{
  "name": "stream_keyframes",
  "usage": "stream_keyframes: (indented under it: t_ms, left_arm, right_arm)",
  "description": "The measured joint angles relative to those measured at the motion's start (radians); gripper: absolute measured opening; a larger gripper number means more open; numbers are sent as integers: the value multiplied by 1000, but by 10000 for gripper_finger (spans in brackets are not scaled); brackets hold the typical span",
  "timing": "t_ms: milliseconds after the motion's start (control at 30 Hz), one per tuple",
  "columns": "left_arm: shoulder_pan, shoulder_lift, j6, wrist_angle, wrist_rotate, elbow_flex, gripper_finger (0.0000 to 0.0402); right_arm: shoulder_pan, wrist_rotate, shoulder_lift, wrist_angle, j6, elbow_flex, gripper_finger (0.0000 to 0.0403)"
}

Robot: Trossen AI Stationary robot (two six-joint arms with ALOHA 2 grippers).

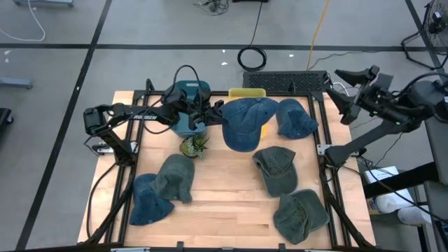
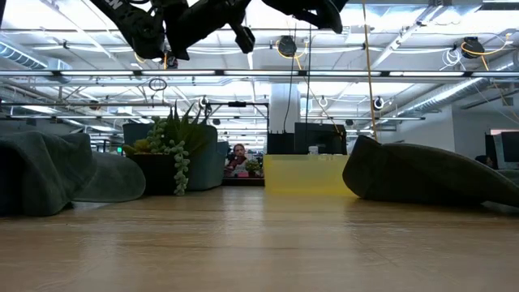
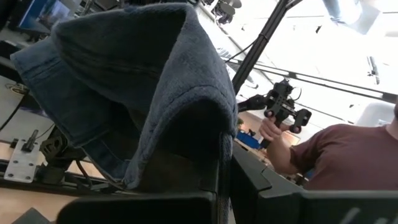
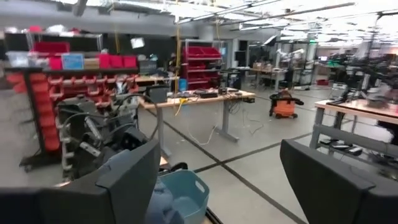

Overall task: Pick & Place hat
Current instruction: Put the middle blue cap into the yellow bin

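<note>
The left gripper pinches a blue hat tight, up off the table near its back edge, while the right gripper waits wide open past the right edge.

The blue hat drapes over the left gripper, hiding its fingertips. The teal bin sits partly under the arm. The person is cut off by the picture's edge.

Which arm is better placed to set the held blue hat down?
Left. Its hand grips the blue hat above the table's far side; the right hand is open, off past the table's right edge.
</note>
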Motion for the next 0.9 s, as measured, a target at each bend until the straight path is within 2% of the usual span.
stream_keyframes:
  t_ms: [200,367,567,900]
  left_arm:
    - [0,0,0,0,3,0,12]
    - [0,0,0,0,9,0,12]
    - [0,0,0,0,9,0,12]
    - [0,0,-11,0,37,0,12]
  right_arm:
    - [-16,0,129,-235,69,156,320]
    - [-98,1,209,-254,12,198,320]
    - [-288,-11,323,-255,-39,199,320]
    - [-603,-505,474,-232,4,198,320]
